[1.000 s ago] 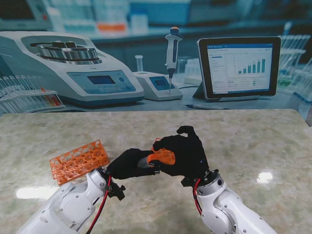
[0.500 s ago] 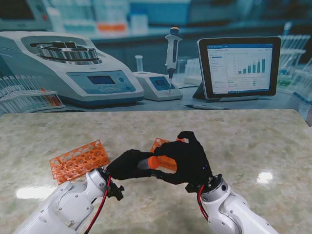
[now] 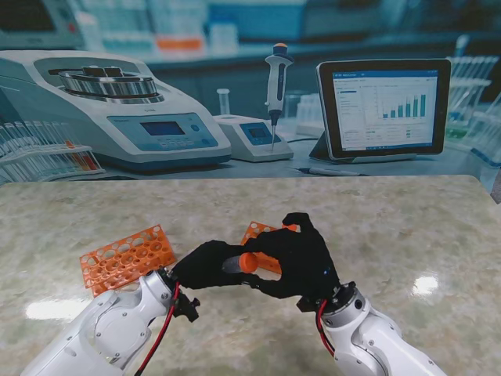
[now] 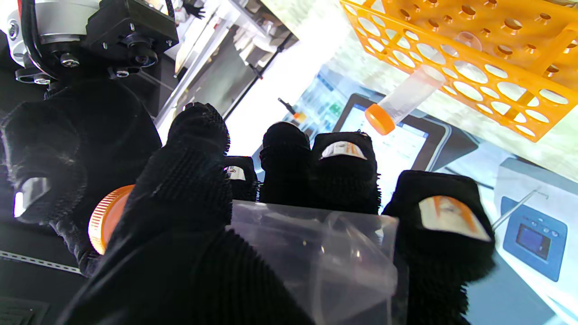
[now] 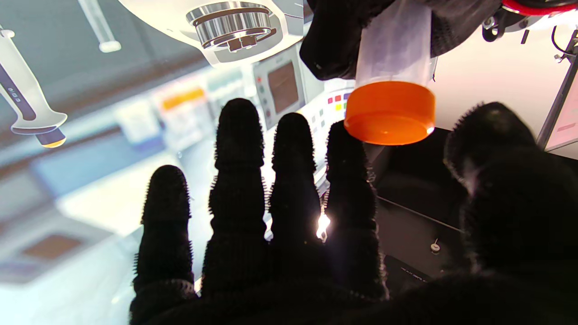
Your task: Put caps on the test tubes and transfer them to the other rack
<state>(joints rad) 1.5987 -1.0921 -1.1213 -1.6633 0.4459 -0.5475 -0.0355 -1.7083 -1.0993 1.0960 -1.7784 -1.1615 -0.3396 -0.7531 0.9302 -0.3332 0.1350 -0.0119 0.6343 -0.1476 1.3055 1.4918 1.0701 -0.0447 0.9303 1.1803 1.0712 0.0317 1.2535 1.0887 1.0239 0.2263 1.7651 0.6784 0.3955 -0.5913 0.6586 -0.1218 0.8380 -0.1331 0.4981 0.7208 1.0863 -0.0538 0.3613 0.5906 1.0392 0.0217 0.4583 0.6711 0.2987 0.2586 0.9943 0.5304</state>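
Near the table's middle, the black-gloved left hand [image 3: 207, 265] gripped a clear plastic test tube with an orange screw cap [image 3: 239, 262], its capped end pointing right toward the black-gloved right hand [image 3: 301, 254], whose fingers [image 5: 238, 149] stood spread and straight beside the cap, holding nothing. The left wrist view showed a second capped clear tube [image 4: 402, 101] standing in an orange perforated plastic rack [image 4: 469, 58]. From the stand, one orange rack [image 3: 125, 258] lay far left, another [image 3: 258, 235] behind the hands.
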